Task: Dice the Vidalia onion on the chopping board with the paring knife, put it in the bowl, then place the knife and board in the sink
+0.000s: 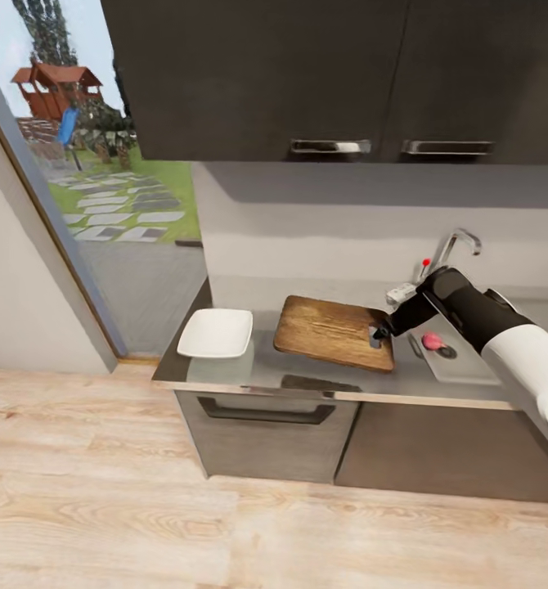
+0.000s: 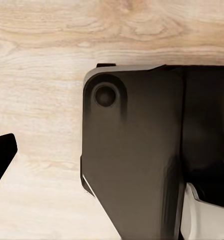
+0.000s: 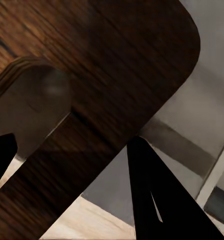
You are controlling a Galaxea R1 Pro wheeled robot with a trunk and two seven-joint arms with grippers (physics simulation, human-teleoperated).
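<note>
The Vidalia onion (image 1: 430, 339) lay in the sink (image 1: 458, 368) beside the drain. The chopping board (image 1: 331, 331) sat tilted near the worktop (image 1: 249, 372) front edge, its slotted end raised, pinched between the right gripper's (image 1: 378, 331) fingers (image 3: 157, 200). The bowl (image 1: 216, 333) rested toward the worktop's left end, apart from the board.

The right arm is reaching in from the right of the head view, its white forearm giving way to a black wrist; it is angling forward and to the left, with the right gripper (image 1: 378, 332) at its tip; in the right wrist view the jaws are sitting on either side of the chopping board (image 3: 117, 75) at its handle-slot end, one dark finger (image 3: 157, 195) below the board's edge.
</note>
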